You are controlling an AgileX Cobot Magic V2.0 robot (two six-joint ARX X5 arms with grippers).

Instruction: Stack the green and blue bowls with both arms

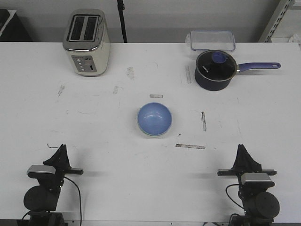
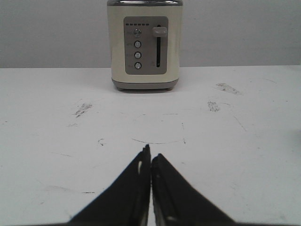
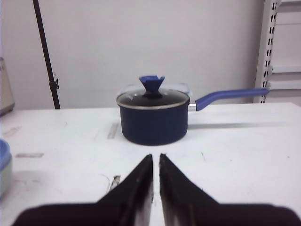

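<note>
The blue bowl stands upright in the middle of the table. A thin pale green edge shows under its near side. In the right wrist view the blue rim sits on top of the pale green bowl, so the blue bowl is nested in the green one. My left gripper is shut and empty near the front left edge; the left wrist view shows its jaws pressed together. My right gripper is shut and empty near the front right edge; it also shows in the right wrist view. Both are far from the bowls.
A cream toaster stands at the back left, straight ahead of my left gripper. A dark navy saucepan with lid and long handle stands at the back right. A clear lidded box lies behind it.
</note>
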